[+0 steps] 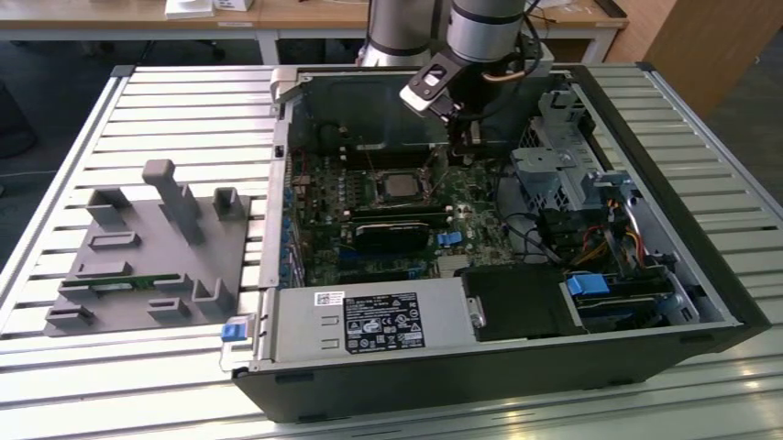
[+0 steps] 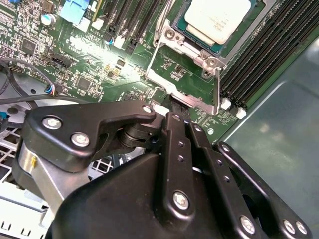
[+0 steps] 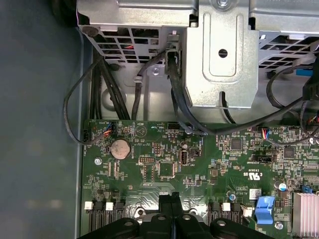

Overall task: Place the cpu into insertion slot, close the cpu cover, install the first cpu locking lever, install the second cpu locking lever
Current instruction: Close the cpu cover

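Already seated: the small tan-silver square cpu (image 2: 217,20) lies flat in the dark, silver-rimmed insertion slot (image 2: 195,50) on the green motherboard (image 2: 75,64), as the second wrist view shows. Step in hand looks like closing the thin silver cut-out-frame cpu cover (image 2: 202,101), which is swung open, off the socket. The black gripper (image 2: 176,103), fingers pressed together w/ nothing between, touches the frame's free edge. In the exterior view it hangs at approx. 2 o'clock from the chip. Closing prob. calls for a steady push on that edge, clear of the chip face.
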`<state>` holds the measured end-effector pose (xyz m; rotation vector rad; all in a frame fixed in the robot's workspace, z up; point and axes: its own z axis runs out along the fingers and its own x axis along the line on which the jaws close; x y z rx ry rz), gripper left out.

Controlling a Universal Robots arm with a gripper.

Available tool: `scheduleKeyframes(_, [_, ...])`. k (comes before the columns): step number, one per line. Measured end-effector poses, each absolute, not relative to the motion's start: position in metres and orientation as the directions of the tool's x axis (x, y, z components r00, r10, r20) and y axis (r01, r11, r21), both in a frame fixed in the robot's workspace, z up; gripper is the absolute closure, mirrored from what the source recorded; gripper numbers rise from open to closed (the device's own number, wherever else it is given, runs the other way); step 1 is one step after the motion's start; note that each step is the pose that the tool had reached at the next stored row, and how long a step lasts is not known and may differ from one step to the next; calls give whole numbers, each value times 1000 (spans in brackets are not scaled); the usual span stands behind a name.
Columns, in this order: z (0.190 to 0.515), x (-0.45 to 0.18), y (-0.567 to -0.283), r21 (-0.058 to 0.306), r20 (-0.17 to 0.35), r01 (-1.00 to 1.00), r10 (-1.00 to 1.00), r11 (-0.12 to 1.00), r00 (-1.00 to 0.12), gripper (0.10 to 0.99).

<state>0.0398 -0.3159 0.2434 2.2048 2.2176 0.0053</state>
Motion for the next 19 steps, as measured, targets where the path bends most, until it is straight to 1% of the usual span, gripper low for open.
scheduleKeyframes(19, [243, 36, -316, 13, -8, 1000, 1000, 6, -6, 965])
